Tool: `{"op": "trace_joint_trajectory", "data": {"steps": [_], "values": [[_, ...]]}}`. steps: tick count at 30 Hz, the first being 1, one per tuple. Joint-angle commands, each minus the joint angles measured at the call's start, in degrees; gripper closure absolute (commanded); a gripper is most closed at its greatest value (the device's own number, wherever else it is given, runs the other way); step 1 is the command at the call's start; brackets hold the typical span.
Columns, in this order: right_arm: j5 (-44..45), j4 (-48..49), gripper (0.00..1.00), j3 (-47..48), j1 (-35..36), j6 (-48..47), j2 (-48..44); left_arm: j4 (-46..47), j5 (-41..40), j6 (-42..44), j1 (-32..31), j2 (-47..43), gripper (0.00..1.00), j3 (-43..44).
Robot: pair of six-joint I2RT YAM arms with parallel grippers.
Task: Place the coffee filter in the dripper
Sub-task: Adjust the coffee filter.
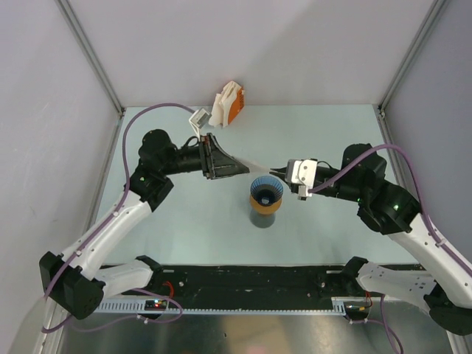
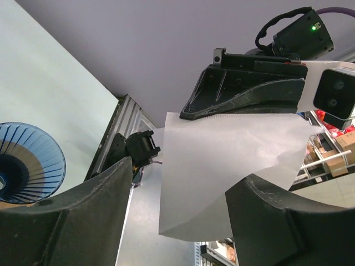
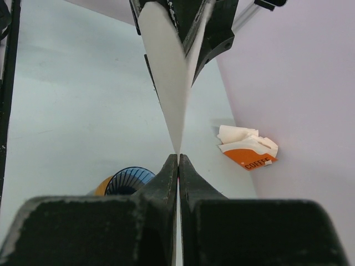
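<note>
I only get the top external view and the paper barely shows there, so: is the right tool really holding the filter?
Observer: Yes. The right wrist view shows the right tool shut on the edge of the white filter.
Operator: And the left tool?
Observer: In the left wrist view its fingers stand apart, the sheet showing in the gap between them.
Operator: What is the orange and white pack by the back wall?
Observer: The right wrist view shows lettering on it that starts COFFE.
</note>
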Motion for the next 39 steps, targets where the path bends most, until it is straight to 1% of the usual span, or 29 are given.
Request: {"op": "trace_joint_trajectory", "data": {"steps": [1, 4, 12, 15, 18, 20, 21, 22, 23, 24, 27, 31, 33, 34, 35, 36, 37, 39], "values": [[0.73, 1.73, 1.0, 0.18, 0.41, -0.06, -0.85, 2.24, 0.45, -0.5, 0.36, -0.9, 0.31, 0.2], [0.57, 1.88, 1.0, 0.21, 0.71, 0.26, -0.23, 2.57, 0.54, -0.68, 0.36, -0.9, 0.37, 0.29], [-0.44, 1.79, 1.0, 0.17, 1.17, 0.12, 0.6, 3.71, 0.83, -0.96, 0.36, -1.31, 0.61, -0.32], [-0.46, 0.81, 1.0, 0.2, 1.15, -0.57, 0.6, 3.73, 0.94, -0.73, 0.3, -1.56, 0.74, -0.73], [-0.22, 0.0, 1.0, 0.25, 1.1, -0.9, 0.38, 3.73, 1.01, -0.68, 0.35, -1.73, 0.91, -0.98], [-0.06, -0.38, 0.99, 0.35, 1.05, -0.88, 0.26, 3.74, 1.1, -0.63, 0.36, -1.73, 0.98, -1.11], [0.05, -0.55, 0.96, 0.43, 1.07, -0.82, 0.26, 3.77, 1.16, -0.65, 0.36, -1.71, 0.99, -1.13], [0.15, -0.76, 0.89, 0.47, 1.04, -0.75, 0.27, 3.74, 1.23, -0.66, 0.31, -1.61, 0.99, -1.1], [0.42, -0.91, 0.85, 0.58, 1.06, -0.49, 0.27, 3.73, 1.31, -0.67, 0.34, -1.52, 0.99, -1.03], [0.6, -1.29, 0.84, 0.72, 0.99, -0.32, 0.27, 3.72, 1.35, -0.76, 0.35, -1.39, 1.0, -1.0], [0.43, -2.64, 0.86, 1.12, 0.3, -0.12, 0.04, 3.71, 1.65, -0.89, 0.36, -1.36, 1.0, -0.77], [-0.78, -4.19, 0.93, 1.65, -0.95, 0.16, -0.11, 3.71, 1.74, -0.48, 0.27, -1.06, 1.0, -0.49], [-1.24, -4.22, 0.94, 1.98, -1.2, 0.28, 0.07, 3.73, 1.81, -0.49, 0.27, -0.79, 1.0, -0.3], [-1.28, -3.91, 0.87, 2.25, -1.24, 0.55, 0.26, 3.77, 1.82, -0.49, 0.27, -0.67, 1.0, -0.2], [-1.22, -3.63, 0.77, 2.48, -1.26, 0.86, 0.4, 3.74, 1.82, -0.5, 0.27, -0.57, 1.0, -0.06], [-1.18, -3.45, 0.71, 2.81, -1.23, 1.32, 0.64, 3.73, 1.83, -0.45, 0.23, -0.47, 1.0, 0.05], [-1.3, -3.35, 0.67, 3.37, -1.21, 1.64, 0.77, 3.72, 1.78, -0.39, 0.25, -0.42, 1.0, 0.11], [-1.54, -3.15, 0.64, 4.52, -0.98, 2.43, 1.14, 3.74, 1.69, -0.32, 0.22, -0.28, 1.0, 0.11]]}}
